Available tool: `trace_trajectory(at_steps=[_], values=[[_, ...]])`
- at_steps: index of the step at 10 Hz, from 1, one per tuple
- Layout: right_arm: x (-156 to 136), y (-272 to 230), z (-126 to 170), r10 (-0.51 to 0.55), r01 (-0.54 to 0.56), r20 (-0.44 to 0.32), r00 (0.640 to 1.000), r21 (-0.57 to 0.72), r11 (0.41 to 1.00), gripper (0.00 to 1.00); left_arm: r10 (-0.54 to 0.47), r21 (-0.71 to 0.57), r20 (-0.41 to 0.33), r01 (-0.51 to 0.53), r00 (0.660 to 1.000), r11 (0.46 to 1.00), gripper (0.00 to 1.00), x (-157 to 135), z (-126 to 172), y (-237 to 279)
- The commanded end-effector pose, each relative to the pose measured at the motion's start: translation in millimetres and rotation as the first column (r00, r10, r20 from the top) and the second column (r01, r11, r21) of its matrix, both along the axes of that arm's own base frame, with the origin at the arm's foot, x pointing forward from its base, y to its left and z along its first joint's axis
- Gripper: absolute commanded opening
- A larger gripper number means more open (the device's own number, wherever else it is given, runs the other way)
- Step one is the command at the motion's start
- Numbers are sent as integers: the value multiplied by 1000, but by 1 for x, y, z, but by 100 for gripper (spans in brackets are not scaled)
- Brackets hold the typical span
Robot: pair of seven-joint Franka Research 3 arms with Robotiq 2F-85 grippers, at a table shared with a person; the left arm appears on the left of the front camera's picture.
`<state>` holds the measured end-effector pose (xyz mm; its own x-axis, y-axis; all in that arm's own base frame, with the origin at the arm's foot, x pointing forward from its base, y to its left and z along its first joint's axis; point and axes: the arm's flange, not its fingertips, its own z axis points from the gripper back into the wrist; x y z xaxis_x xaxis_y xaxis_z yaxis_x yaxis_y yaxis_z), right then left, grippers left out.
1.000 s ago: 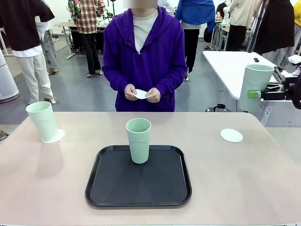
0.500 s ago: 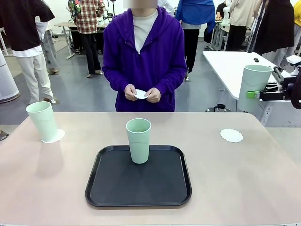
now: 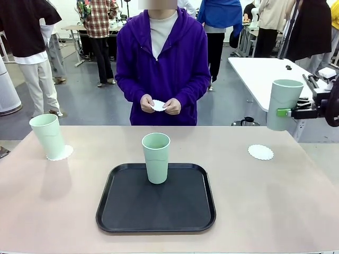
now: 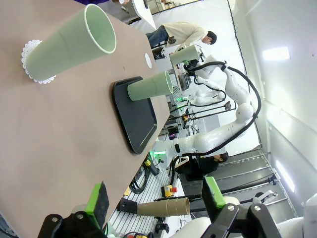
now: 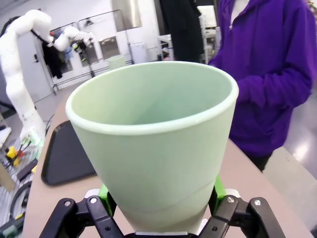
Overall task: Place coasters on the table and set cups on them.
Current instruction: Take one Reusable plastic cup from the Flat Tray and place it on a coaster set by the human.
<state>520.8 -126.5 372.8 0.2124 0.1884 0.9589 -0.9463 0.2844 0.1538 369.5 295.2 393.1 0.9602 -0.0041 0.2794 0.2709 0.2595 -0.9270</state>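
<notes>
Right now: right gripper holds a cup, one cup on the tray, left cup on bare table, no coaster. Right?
No. The front view shows the left cup standing on a coaster, not bare table. The rest holds: the right gripper holds a second cup; a third cup stands on the tray.

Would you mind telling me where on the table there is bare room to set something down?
Bare table lies on both sides of the black tray: left of it, nearer than the left cup on its coaster, and right of it, nearer than the empty coaster. The tray's near half is free too; the middle cup crowds its far half.
</notes>
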Motion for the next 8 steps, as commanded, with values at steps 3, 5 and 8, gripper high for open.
trace_trajectory(at_steps=[3,5,8], values=[[23,-12,-45,134,-133,-1,991,53,990,85,4,10,-4,-4,1000,1000,100,-1,2,0],[31,-12,-65,147,-146,-5,989,70,987,85,4,10,-4,-4,1000,1000,100,-1,2,0],[45,-7,-87,122,-122,10,992,49,991,85,4,10,-4,-4,1000,1000,100,-1,2,0]])
